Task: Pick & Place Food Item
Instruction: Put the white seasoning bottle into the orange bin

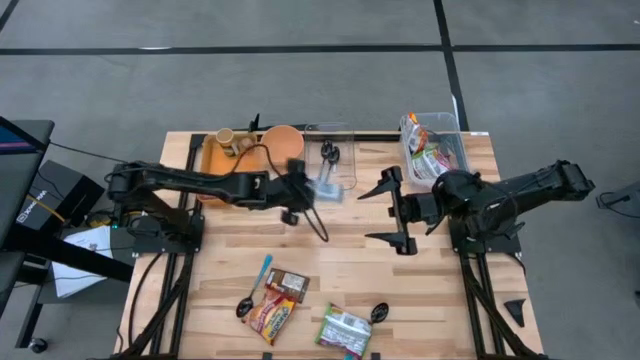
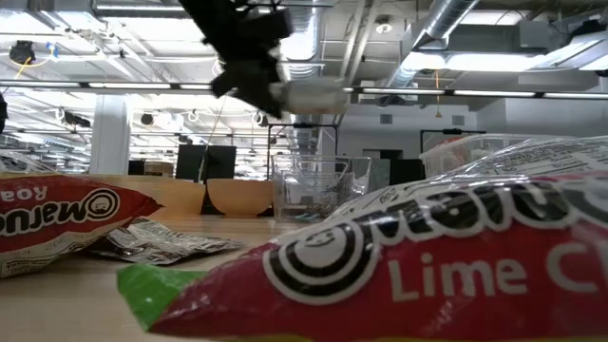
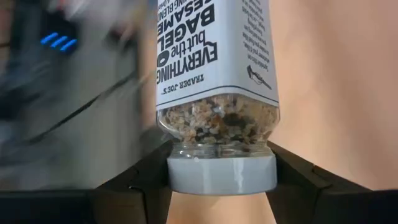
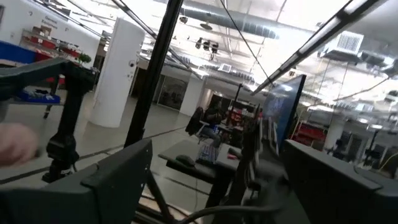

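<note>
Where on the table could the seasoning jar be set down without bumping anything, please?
Bare wood lies mid-table, between the left gripper holding the seasoning jar and the snack packets at the near edge, and in the near left corner. The far edge is crowded: orange tray, clear container, packet bin.

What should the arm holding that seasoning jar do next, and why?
Probably lower the jar into the clear container. The left end effector grips it by the cap, in the air mid-table, and the container is close by.

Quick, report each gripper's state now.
Left gripper: closed on the seasoning jar.
Right gripper: open, holding nothing.
</note>
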Controlling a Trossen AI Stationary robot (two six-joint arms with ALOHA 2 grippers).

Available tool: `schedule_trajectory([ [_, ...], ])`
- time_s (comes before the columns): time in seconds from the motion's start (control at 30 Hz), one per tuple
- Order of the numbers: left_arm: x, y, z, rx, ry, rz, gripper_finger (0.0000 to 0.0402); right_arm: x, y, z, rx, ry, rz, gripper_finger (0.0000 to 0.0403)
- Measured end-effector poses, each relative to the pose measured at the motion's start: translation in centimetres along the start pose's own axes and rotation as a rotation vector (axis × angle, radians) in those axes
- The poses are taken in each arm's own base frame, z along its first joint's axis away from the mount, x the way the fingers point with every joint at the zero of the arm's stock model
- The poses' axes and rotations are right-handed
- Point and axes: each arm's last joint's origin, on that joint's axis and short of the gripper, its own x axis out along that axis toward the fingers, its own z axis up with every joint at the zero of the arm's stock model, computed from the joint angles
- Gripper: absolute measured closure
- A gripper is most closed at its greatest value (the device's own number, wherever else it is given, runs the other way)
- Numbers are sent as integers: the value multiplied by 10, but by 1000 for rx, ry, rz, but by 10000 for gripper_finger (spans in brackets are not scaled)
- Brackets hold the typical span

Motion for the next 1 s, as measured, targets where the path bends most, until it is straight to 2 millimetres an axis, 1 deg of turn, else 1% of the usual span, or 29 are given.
schedule_trajectory([
  [0.07, -10, 2, -8, 68, 129, 98, 205, -5, -2, 3, 28, 23, -12, 49],
  [0.2, -25, 5, -24, 209, 347, 223, 205, -12, -5, 6, 55, 83, -88, 49],
  [0.3, -32, 3, -37, 336, 498, 244, 205, -14, -6, 3, 72, 122, -116, 49],
  [0.37, -36, 0, -47, 433, 592, 218, 205, -15, -8, 2, 81, 135, -122, 48],
  [0.43, -36, 0, -54, 494, 666, 199, 205, -16, -11, 1, 78, 146, -136, 49],
  [0.73, -30, 13, -89, 627, 943, 64, 205, -23, -29, -2, 83, 177, -205, 49],
  [1.0, -19, 23, -114, 727, 1124, -115, 205, -24, -31, -3, 84, 193, -211, 49],
])
